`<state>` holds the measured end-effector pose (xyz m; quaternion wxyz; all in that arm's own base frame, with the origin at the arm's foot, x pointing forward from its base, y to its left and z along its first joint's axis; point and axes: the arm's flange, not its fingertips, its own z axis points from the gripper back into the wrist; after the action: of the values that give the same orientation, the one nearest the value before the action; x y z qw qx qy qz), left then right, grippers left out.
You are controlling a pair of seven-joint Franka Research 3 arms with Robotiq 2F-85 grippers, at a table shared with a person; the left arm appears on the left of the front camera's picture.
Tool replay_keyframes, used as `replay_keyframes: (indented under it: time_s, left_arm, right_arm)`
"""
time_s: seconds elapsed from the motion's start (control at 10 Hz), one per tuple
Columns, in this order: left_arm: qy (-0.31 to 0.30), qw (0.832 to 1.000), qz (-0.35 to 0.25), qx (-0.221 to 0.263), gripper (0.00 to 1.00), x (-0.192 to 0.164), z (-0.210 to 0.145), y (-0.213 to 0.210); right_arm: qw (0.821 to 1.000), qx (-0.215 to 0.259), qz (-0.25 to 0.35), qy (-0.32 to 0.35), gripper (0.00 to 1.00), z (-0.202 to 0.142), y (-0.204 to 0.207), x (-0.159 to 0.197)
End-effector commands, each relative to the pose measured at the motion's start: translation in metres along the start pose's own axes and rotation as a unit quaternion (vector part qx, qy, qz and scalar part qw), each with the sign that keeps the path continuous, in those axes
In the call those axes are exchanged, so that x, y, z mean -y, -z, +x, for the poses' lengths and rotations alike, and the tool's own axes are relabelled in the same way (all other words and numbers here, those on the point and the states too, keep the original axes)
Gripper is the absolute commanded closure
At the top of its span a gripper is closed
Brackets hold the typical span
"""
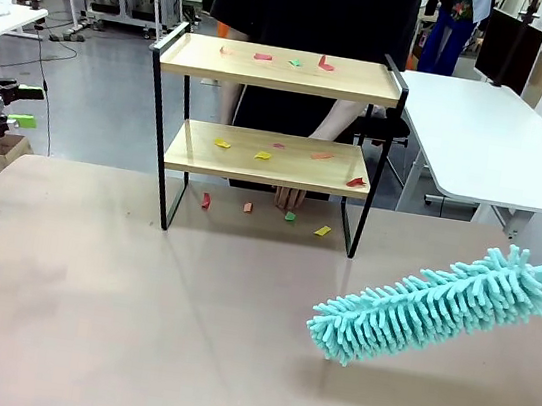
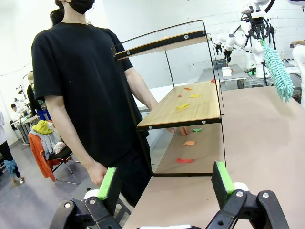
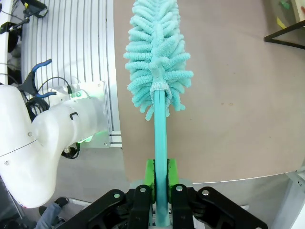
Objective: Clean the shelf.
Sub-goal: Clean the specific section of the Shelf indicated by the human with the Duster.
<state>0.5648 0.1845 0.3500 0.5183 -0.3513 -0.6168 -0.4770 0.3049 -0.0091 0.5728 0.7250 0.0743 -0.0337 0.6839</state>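
Logging left to right. My left gripper (image 2: 165, 180) is off the left edge of the tabletop (image 1: 87, 288). Its jaws are spread wide and nothing sits between the green pads.

The shelf (image 1: 268, 79) stands upright at the far middle of the tabletop, all four legs down. Small coloured paper scraps (image 1: 262, 57) lie on it:
- Top board: red and green scraps.
- Lower board: yellow, red and orange scraps.
- Tabletop under the lower board: a few more.

A person in a black shirt (image 2: 81, 81) stands just behind the shelf. One of the person's hands (image 1: 290, 198) has its fingertips down on the tabletop beneath the lower board.

The teal duster (image 1: 428, 306) is to the right of the shelf and nearer to me, well apart from it. It is tilted, with the fluffy head low and the handle rising toward the right edge. The head seems to hang just above the tabletop, over its own shadow, but I cannot tell for certain that it is not touching.

My right gripper (image 3: 160, 174) is clenched on the duster's handle, green pads pressed to either side. The head points straight away from the wrist.
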Motion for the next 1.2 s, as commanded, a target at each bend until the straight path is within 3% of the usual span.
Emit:
replay_keyframes:
  time_s: [0.0, 0.1, 0.3, 0.6, 0.9, 1.1]
  left_arm:
    - [0.001, 1.000, 0.001, 0.000, 0.00, 0.001, 0.002, 0.000]
    - [0.001, 1.000, 0.001, 0.000, 0.00, 0.001, 0.002, 0.000]
    - [0.001, 1.000, 0.001, 0.000, 0.00, 0.001, 0.002, 0.000]
    - [0.001, 1.000, 0.001, 0.000, 0.00, 0.001, 0.002, 0.000]
    - [0.001, 1.000, 0.001, 0.000, 0.00, 0.001, 0.002, 0.000]
    - [0.001, 1.000, 0.001, 0.000, 0.00, 0.001, 0.002, 0.000]
  right_arm:
    - [1.000, 0.000, 0.000, 0.000, 0.87, 0.000, 0.000, 0.000]
    - [1.000, -0.021, -0.006, 0.022, 0.87, 0.019, 0.006, 0.004]
    - [0.997, 0.040, -0.002, 0.058, 0.87, 0.056, 0.018, 0.006]
    - [0.983, 0.122, -0.048, 0.132, 0.87, 0.108, 0.046, -0.001]
    - [0.955, 0.178, -0.087, 0.221, 0.87, 0.160, 0.088, -0.014]
    - [0.924, 0.230, -0.114, 0.284, 0.87, 0.196, 0.115, -0.026]
